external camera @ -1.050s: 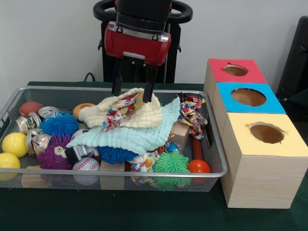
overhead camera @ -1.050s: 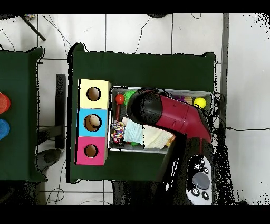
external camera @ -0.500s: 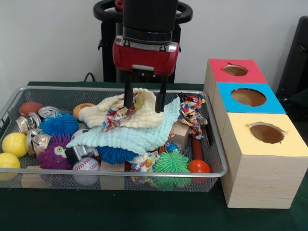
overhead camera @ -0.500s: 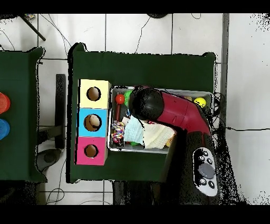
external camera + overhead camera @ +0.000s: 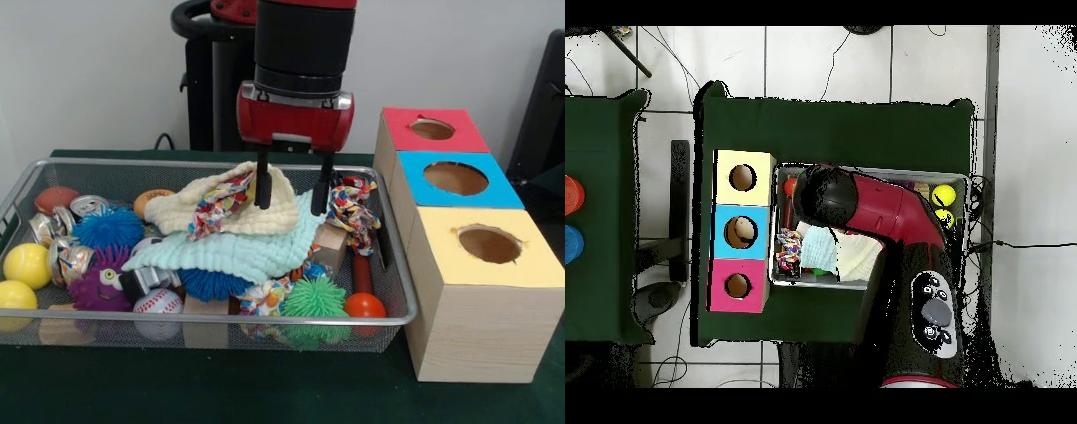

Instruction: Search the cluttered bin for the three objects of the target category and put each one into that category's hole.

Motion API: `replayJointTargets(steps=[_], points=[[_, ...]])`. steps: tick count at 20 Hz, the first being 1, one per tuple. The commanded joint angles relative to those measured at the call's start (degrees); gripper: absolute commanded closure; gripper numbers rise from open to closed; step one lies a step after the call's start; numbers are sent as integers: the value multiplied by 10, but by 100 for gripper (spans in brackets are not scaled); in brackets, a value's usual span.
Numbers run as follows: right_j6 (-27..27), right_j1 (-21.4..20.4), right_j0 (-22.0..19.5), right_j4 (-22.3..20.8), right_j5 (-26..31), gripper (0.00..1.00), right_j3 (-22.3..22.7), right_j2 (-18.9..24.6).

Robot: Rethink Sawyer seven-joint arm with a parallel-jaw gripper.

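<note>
A wire bin holds a heap of toys and cloths. On top lie a cream cloth, a patterned cloth folded into it, and a mint cloth below. A second patterned cloth lies at the bin's right end. My gripper hangs open just above the pile, its left finger in front of the cream cloth and its right finger beside the second patterned cloth, holding nothing. In the overhead view the arm hides the gripper and much of the bin.
Three wooden boxes with round holes stand right of the bin: red, blue, yellow. In the bin lie spiky balls, yellow balls, a baseball, crushed cans, wooden blocks and a red ball.
In the front view my gripper has travelled right across the cloth pile toward the boxes, still open. The cloths have not visibly shifted.
</note>
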Motion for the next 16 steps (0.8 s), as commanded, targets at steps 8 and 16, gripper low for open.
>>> replayJointTargets(steps=[8, 16], points=[[56, 18, -4, -19, -12, 0, 19, 49], [46, 13, -4, -25, -4, 0, 19, 51]])
